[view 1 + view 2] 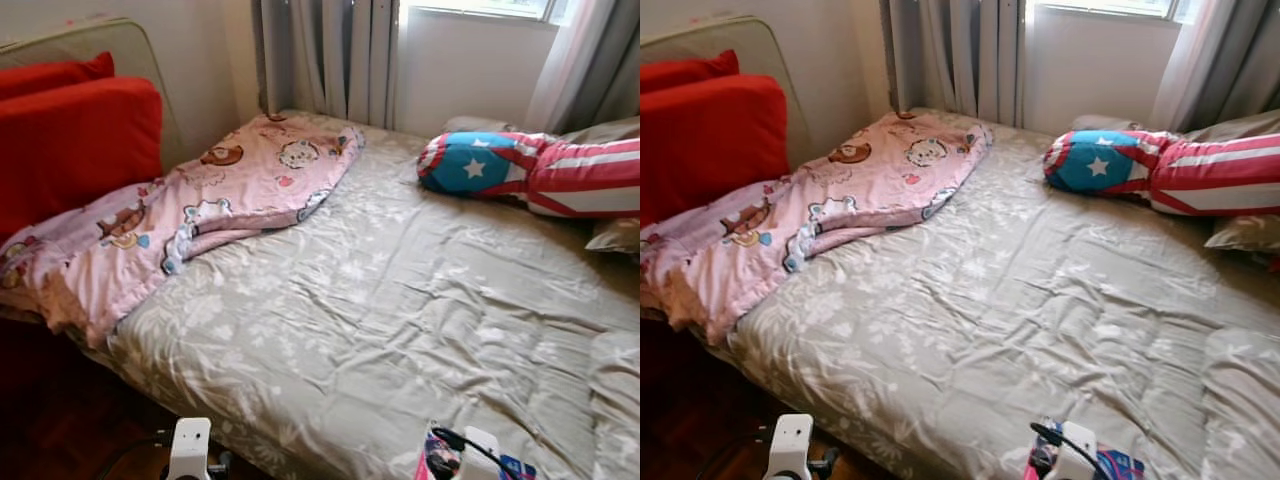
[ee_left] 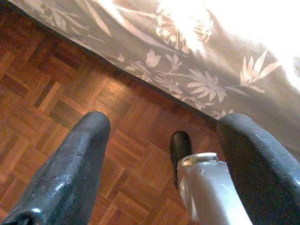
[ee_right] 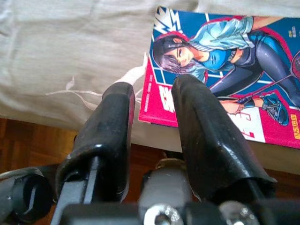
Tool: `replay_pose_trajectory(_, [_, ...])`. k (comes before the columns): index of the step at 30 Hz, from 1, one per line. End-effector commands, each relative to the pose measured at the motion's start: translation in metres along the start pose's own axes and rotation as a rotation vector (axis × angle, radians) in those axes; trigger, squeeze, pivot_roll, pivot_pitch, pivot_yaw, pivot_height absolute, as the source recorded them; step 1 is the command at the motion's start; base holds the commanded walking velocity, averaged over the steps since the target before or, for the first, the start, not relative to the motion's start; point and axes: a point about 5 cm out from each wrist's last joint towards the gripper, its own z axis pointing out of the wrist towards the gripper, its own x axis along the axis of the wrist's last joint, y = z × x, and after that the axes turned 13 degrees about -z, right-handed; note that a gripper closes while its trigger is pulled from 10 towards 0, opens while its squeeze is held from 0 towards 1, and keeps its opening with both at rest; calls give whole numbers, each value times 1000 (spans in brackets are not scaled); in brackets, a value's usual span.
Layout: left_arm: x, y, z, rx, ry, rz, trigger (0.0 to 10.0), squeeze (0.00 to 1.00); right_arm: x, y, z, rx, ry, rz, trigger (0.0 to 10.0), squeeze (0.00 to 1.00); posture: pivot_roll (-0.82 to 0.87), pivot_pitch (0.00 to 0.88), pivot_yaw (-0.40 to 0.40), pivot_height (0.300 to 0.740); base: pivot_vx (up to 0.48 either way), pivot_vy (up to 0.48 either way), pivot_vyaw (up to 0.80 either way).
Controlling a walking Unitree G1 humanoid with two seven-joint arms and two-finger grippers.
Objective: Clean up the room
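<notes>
Bed [image 1: 400,330]: a grey floral cover, rumpled, takes up most of what's in front of the robot.
Book [image 3: 220,65]: a thin paperback with a bright comic-style cover, lying flat at the near edge of the bed, one corner close to the drop to the floor. From the head views its pink and blue cover peeks out just beside the right wrist.
Blanket [image 1: 200,200]: pink, cartoon print, heaped along the far left side of the bed and spilling over the edge.
Cushions [image 1: 75,140]: red, propped against the wall on the left.
Pillow [image 1: 540,170]: stars and stripes, far right by the window.
Right gripper [image 3: 150,101]: hovering just over the book's near edge, fingers parted with a narrow gap, gripping nothing; one finger overlaps the cover in the wrist view, though I can't tell if it touches.
Left gripper [image 2: 164,145]: down low beside the bed, over the parquet floor [image 2: 56,89], fingers wide apart and empty.
How the book will handle: I'd judge it light, thin and floppy, with a glossy cover that could slide between the pads. It sits flush on soft bedding, so a finger has little room to get under.
Where to hold: probably the near edge or corner by the mattress side, pinched across its thickness.
</notes>
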Motion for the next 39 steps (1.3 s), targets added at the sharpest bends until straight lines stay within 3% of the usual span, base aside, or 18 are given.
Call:
replay_pose_trajectory(1, [-3,-4,-1,11,-22,4,10000,0,1,-4,1,6,-2,12,10000,0,32,0,-41,740,0,0,0])
replay_pose_trajectory(21, [-3,-8,-1,11,-26,23,10000,0,-2,-4,1,-5,-35,-3,10000,0,34,0,-46,740,0,250,-39])
replay_pose_trajectory(25, [-4,-8,-1,9,-29,27,10000,0,-1,-5,1,2,-21,-31,10000,0,33,0,-44,740,0,420,-375])
replay_pose_trajectory(39, [-3,-8,-1,2,-30,40,10000,0,1,-8,1,2,-14,-3,10000,0,42,0,-42,740,0,480,0])
